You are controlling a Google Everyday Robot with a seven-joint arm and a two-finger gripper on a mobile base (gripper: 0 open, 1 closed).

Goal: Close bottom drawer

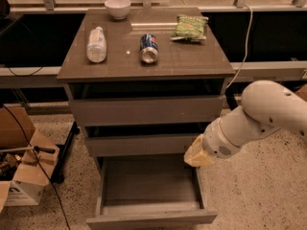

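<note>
On the speckled floor [259, 195], the bottom drawer [148, 219] stands pulled out. The gripper [196, 155] hovers above its side wall, open or closed unclear. An off-centre push could skew and jam it.

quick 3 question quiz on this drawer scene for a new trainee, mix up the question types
1. True or false: the bottom drawer is pulled out.
2. Where is the gripper?
A) at the left edge of the view
B) at the right end of the middle drawer, above the bottom drawer's right side
C) at the top edge of the view
3. What lies between the bottle and the snack bag on the cabinet top?

Key: 1 true; 2 B; 3 the can.
</note>
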